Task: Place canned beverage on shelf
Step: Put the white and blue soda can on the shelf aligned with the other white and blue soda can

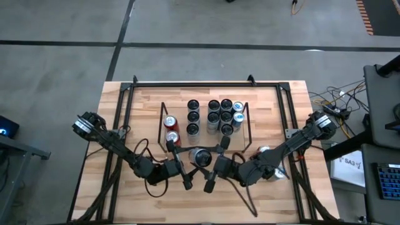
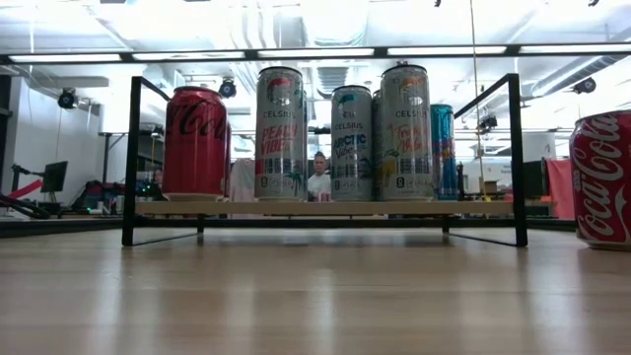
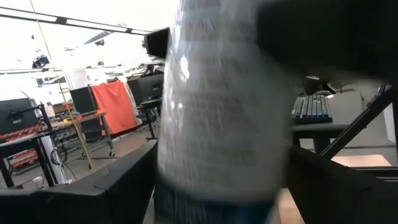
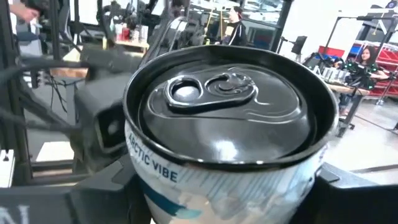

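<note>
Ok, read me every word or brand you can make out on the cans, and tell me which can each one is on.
"Coca-Cola": red can on shelf
"Coca-Cola": red can on table
"CELSIUS PEACH VIBE": tall silver can
"CELSIUS ARCTIC VIBE": middle can
"ARCTIC VIBE": can between the grippers
Right silver can: "CELSIUS", flavour lettering hard to read

Cans on the shelf [image 1: 249,119], one can between the grippers

Two Coca-Cola cans [image 1: 170,128] stand at the shelf's left, Celsius cans [image 1: 215,115] clustered at its right; near of it, a Celsius can [image 1: 200,156] sits between both grippers; another Coca-Cola can [image 2: 602,177] stands right of the shelf
</note>
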You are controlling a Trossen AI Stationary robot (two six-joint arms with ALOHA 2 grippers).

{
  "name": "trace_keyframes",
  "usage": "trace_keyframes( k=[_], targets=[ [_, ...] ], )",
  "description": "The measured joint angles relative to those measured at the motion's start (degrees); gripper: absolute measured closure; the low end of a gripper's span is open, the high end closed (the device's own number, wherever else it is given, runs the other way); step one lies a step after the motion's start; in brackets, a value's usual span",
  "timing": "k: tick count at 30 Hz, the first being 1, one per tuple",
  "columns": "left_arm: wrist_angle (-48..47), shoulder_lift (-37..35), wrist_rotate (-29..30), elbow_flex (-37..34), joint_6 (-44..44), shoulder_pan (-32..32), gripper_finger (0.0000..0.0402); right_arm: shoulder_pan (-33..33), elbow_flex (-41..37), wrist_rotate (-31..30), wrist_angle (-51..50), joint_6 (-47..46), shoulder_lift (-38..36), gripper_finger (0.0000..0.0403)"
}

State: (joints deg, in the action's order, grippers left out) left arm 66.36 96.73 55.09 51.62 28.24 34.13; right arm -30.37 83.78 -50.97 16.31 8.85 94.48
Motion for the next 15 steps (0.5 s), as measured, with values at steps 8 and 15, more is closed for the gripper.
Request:
trace_keyframes(
  k=[8, 15],
  targets=[
    [-2.53, -1.34, 0.66, -0.02, 1.12, 0.13, 0.0092, 0.00, 0.16, -0.07, -6.53, -3.32, -5.28, 0.0167],
    [-3.00, -5.73, 12.62, -0.33, 18.82, 1.52, 0.0091, -0.07, 0.27, -8.52, -18.96, -11.20, -9.56, 0.0167]
  ],
)
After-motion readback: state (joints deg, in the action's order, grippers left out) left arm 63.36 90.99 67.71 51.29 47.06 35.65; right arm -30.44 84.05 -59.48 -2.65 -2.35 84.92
